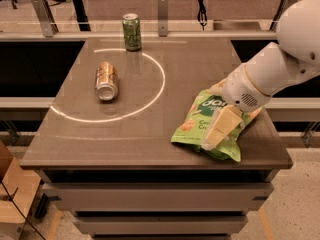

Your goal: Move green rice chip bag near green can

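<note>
Your gripper [220,128] rests on the green rice chip bag [196,121] at the near right of the table [150,139], and it is fully open, though you cannot tell whether it grips, while the green can [132,31] stands upright at the far left, well apart.

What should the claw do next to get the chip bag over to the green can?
Probably secure a grip on the bag first: the claw is down on it at the table's front right, while the green can stands upright at the back left, well apart.
</note>
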